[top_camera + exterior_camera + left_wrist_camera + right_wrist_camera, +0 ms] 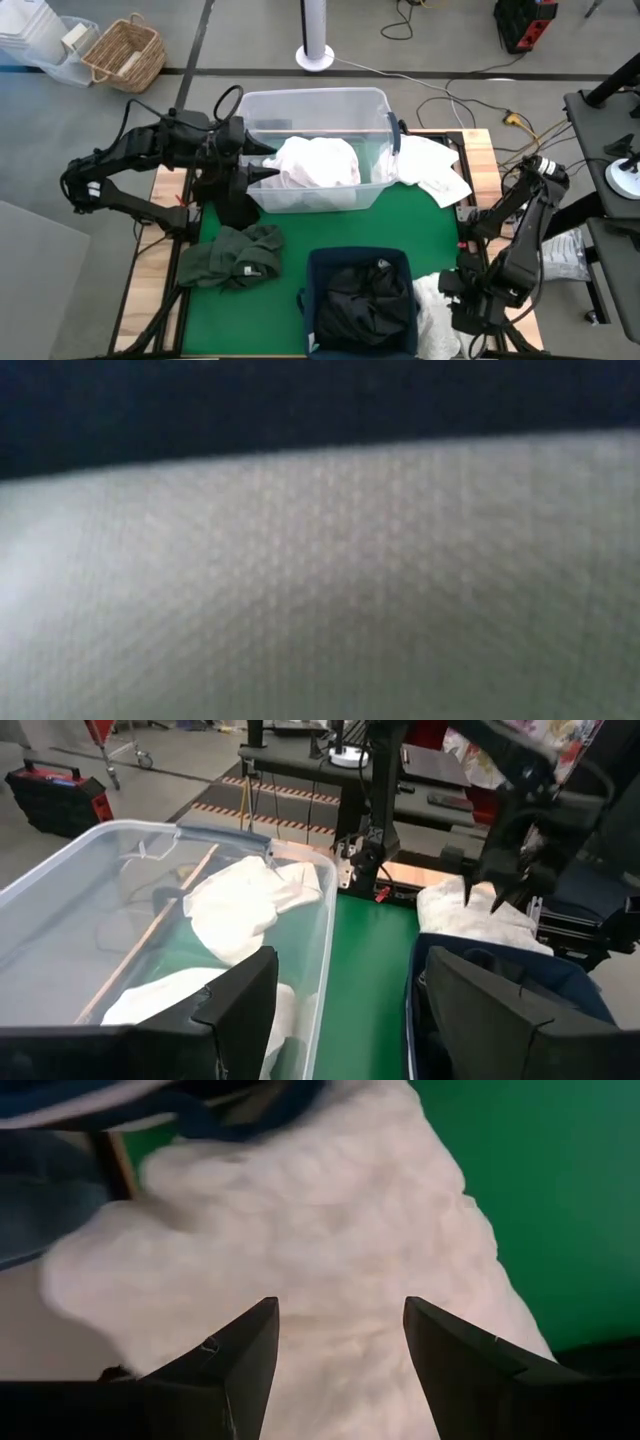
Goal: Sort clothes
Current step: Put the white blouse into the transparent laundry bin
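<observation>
Sort looked roughly half done, judging by how things lay.

Far left of the counter (150,200): left gripper (268,172) sat at the left end of the clear tub (330,100), jaws released and wide, nothing between them; left wrist view showed them hovering at the tub's rim w/ no cloth caught.

Front-left on the green mat: dark green garment (235,255) lay crumpled, loose, not in any container, so still to be sorted.

Centre back: the tub held a bunched white garment (315,165). Whites seemed to go here.

Centre front: navy bin (325,265) held a black garment (365,295). Darks seemed to go there, so prob. the green one's destination too.

Right of the tub: another white piece (432,170) lay draped over the tub's right end & onto the counter, not properly in.

Front right: white fleecy garment (330,1220) lay just beside the bin, on the mat edge. Right gripper (340,1350) hung over it, jaws parted and empty, straddling the fabric but not clenched on it in the right wrist view.

Low view was blocked by pale cloth up close, no use.

Left to do, as I judged: green piece into the bin, two whites into the tub.
</observation>
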You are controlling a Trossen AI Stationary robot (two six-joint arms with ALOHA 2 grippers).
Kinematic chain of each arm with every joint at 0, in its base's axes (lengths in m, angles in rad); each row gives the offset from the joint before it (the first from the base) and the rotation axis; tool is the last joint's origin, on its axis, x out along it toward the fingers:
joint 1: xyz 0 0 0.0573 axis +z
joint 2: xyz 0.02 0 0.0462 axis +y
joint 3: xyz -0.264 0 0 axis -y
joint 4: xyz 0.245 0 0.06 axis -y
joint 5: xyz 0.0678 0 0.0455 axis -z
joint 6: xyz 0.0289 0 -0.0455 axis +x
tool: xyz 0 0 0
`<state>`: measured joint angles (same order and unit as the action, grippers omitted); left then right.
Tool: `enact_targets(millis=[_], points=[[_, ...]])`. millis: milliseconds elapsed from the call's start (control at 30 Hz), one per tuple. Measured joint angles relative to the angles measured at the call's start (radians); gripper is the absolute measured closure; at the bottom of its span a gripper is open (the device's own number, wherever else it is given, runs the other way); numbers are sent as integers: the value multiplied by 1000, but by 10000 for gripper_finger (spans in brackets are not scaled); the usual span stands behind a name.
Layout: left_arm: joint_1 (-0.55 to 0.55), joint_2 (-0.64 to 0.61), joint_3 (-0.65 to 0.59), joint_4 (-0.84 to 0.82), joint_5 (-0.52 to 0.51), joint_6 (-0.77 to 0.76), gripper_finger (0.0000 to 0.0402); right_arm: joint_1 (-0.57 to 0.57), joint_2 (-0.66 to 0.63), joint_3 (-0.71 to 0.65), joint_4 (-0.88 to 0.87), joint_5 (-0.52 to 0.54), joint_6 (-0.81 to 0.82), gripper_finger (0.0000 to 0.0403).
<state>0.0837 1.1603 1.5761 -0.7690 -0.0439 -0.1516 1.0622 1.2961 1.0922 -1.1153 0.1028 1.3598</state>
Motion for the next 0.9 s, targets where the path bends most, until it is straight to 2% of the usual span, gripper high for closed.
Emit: enact_targets(millis=[300, 500, 633, 800, 900], points=[[0, -11, 0, 26, 0, 1, 170, -3, 0, -185, 144, -42, 128, 195], [0, -10, 0, 29, 0, 1, 170, -3, -1, -275, 254, -47, 148, 206], [0, -7, 0, 29, 1, 1, 170, -3, 1, -314, 267, -46, 149, 258], [0, -6, 0, 32, 0, 1, 170, -3, 0, -323, 265, -46, 124, 368], [0, -6, 0, 32, 0, 1, 170, -2, -1, -318, 258, -52, 142, 383]])
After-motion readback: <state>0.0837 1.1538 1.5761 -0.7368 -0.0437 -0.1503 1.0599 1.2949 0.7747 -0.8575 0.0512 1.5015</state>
